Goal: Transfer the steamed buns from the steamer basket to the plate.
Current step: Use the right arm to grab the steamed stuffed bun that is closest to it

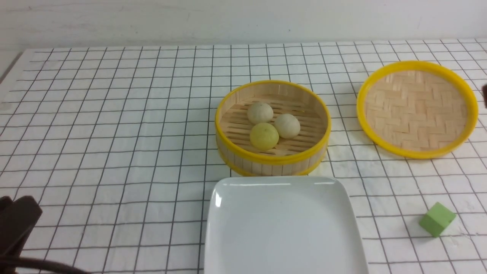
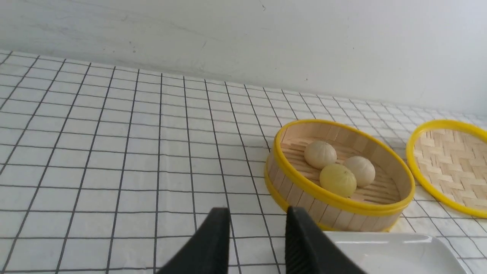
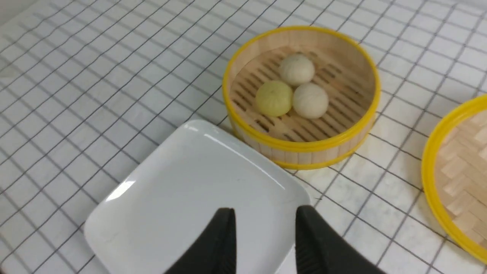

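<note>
Three steamed buns lie together on the slatted floor of the steamer basket at mid-table: two off-white ones and a pale yellow one. The white plate sits empty just in front of the basket. My left gripper hangs open and empty at the near left, short of the basket, and shows as a dark shape in the front view. Off to the right of the plate, my right gripper is open with nothing in it.
The shallow woven bamboo lid with a yellow rim lies inside up to the right of the basket. A green cube sits near the front right. A white wall closes off the far side of the checked tablecloth.
</note>
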